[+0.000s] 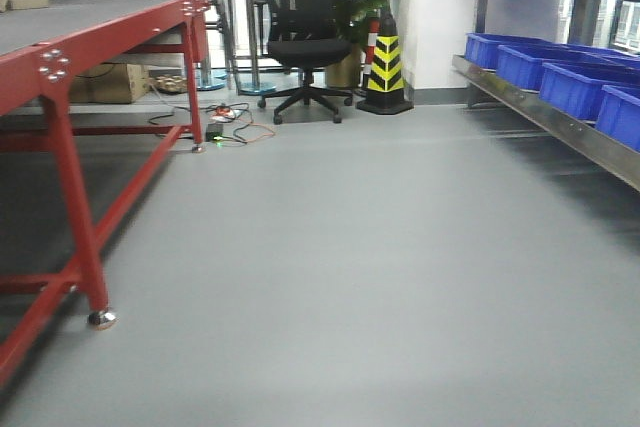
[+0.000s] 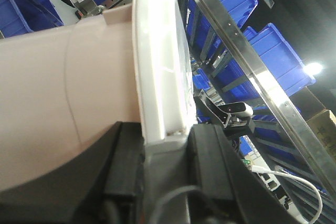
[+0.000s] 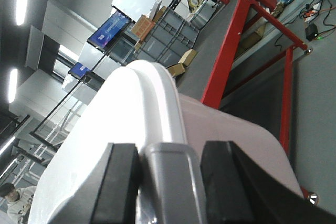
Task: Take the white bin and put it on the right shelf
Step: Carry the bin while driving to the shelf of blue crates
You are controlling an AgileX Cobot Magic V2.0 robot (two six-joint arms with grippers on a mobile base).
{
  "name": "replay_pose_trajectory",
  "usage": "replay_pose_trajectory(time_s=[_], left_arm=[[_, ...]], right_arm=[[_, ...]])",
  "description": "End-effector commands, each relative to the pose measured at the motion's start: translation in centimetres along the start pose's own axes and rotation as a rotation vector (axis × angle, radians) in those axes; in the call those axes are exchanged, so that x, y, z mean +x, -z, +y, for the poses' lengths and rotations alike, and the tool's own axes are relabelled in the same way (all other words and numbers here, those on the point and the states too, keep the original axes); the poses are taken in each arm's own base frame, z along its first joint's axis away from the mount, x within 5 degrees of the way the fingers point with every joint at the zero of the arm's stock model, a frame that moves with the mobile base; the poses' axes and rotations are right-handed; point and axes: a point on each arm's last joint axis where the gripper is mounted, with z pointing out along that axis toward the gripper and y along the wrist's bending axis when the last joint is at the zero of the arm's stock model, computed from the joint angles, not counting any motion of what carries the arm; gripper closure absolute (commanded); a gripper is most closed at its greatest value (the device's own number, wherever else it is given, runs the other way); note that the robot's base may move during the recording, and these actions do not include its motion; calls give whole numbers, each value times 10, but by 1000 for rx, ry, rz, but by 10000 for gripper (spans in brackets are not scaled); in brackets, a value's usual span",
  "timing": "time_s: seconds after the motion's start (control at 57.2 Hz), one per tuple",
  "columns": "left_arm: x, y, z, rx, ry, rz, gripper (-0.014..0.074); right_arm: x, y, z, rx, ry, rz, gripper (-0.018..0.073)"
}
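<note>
Both arms hold the white bin [image 2: 63,93] up between them. The left gripper [image 2: 166,153] is pinched onto the lidded rim at one end and the right gripper [image 3: 170,163] onto the other, each pair of black pads hugging a grey latch. From the left wrist, the right shelf [image 2: 236,43] slants from 12 to 4 o'clock just beyond the lid, stacked with blue bins [image 2: 283,51]. Looking ahead, the red-framed table [image 1: 75,197] stands at 9 o'clock.

Observed: the white bin [image 2: 63,103] has a pale pinkish body and a white lid [image 2: 157,61]. The right shelf [image 1: 545,115] is bare silver steel; its bins [image 1: 580,87] are plain blue. The table [image 1: 120,35] has a red frame and dark grey top. The cone [image 1: 386,62] is black with yellow chevrons. The floor [image 1: 350,267] is uniform grey.
</note>
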Motion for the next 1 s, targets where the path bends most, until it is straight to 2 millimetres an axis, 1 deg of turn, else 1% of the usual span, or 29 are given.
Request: replay_pose_trajectory(time_s=[0.0,0.98], left_arm=[[0,0,-54,243,-33,-11,713],[0,0,-54,243,-33,-11,713]], right_arm=[[-3,8,41,-174,-26,-9,501],[-3,8,41,-176,-26,-8,501]])
